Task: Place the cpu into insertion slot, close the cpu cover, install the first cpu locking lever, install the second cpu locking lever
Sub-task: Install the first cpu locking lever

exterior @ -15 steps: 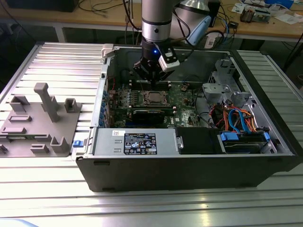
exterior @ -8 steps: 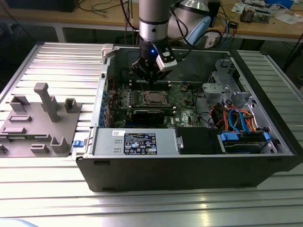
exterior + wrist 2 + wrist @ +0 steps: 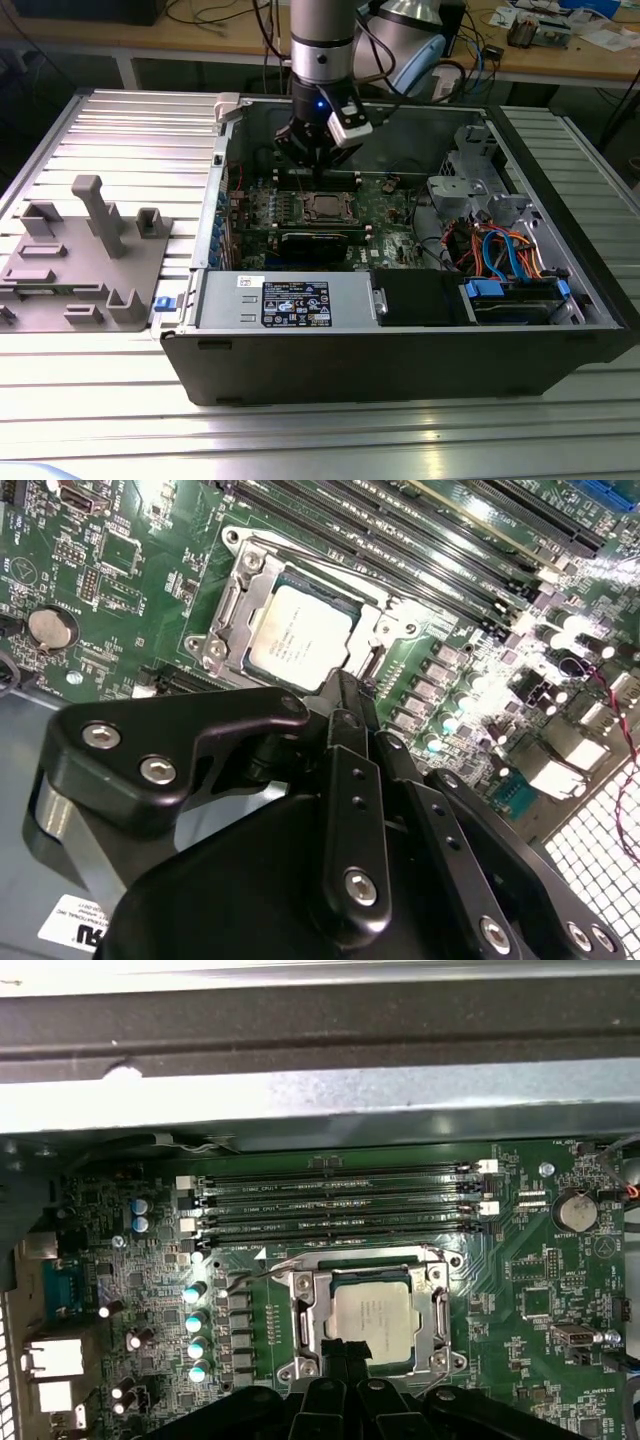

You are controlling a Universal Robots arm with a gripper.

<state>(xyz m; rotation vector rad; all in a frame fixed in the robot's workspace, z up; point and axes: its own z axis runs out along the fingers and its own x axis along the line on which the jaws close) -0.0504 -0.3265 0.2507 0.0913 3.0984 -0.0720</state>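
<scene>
One cpu (image 3: 371, 1318) flat, face-up under cover; gripper (image 3: 345, 695) clenched, empty, just beside.

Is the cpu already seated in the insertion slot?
Yes, the cpu lies flat inside the insertion slot, framed by the cpu cover.

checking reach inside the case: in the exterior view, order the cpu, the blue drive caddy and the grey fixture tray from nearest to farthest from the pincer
1. cpu, just below the pincer.
2. blue drive caddy, toward the exterior view's right, near the case front.
3. grey fixture tray, outside the case, at the exterior view's far left.

Wrist views close over cpu (image 3: 371, 1316)
</scene>
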